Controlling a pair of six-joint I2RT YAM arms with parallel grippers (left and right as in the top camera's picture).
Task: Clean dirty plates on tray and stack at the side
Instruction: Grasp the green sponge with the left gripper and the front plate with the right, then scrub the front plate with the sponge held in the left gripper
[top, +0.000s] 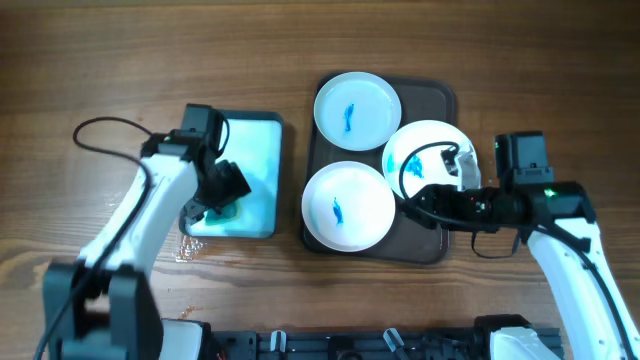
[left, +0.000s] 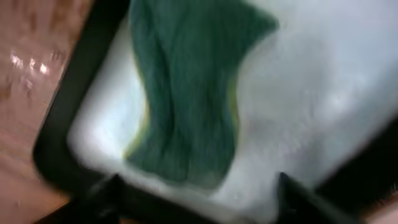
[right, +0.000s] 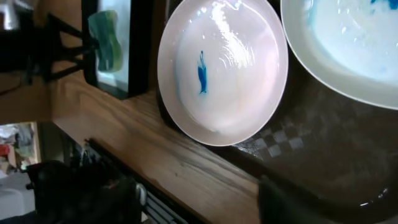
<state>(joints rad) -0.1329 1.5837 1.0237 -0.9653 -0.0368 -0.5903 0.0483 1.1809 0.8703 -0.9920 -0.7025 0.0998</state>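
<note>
Three white plates lie on the dark brown tray (top: 432, 247): one at the back (top: 357, 110), one at the front left (top: 347, 207), and one on the right (top: 425, 150), partly under my right arm. Each shows blue smears. My right gripper (top: 412, 196) is open and empty, well above the tray's front part between the right and front-left plates. The right wrist view shows the front-left plate (right: 222, 68), the right plate (right: 348, 43) and the open fingers (right: 193, 186). My left gripper (top: 218, 196) is open just above the green sponge (left: 186, 93), fingers (left: 198, 186) not touching it.
The sponge lies in a small black-rimmed white tray (top: 255, 170) left of the brown tray, also seen in the left wrist view (left: 323, 93). Wooden table (top: 120, 60) all round. A dark rail runs along the table's front edge (top: 330, 345).
</note>
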